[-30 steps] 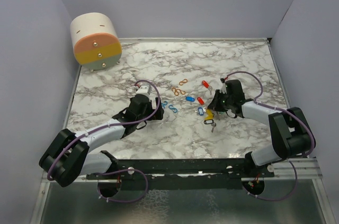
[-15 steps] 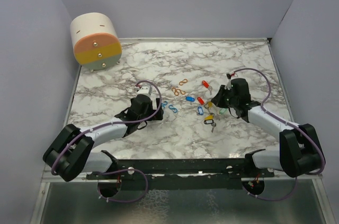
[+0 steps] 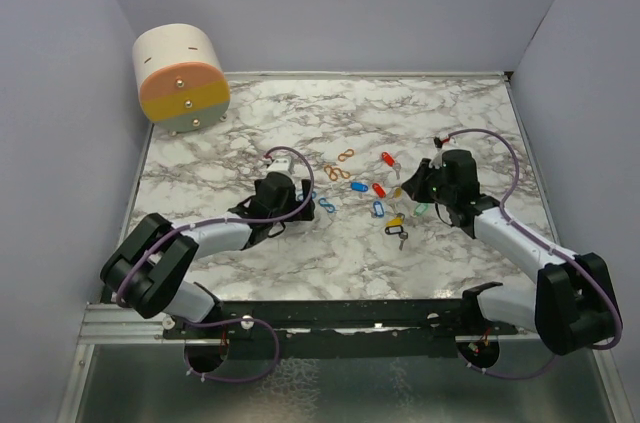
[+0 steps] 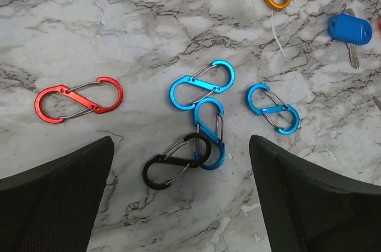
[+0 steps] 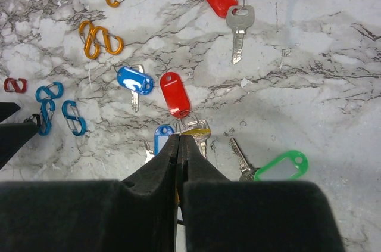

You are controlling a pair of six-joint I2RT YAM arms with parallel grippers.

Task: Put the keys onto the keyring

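Right gripper (image 5: 178, 140): jaws pressed together. Silver key with red oval plastic tag (image 5: 240, 18) ahead, slightly right; long axis fore-aft, blade pointing back toward jaws. Left gripper (image 4: 181, 145): jaws spread wide, black metal S-clip (image 4: 175, 161) between.

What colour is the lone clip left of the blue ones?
The clip is red; left wrist view.

No text, brand, number or sign legible anywhere: tags on the keys (image 5: 175, 94) show plain colour, clips (image 4: 202, 84) and desk (image 3: 450, 103) unmarked as far as seen.
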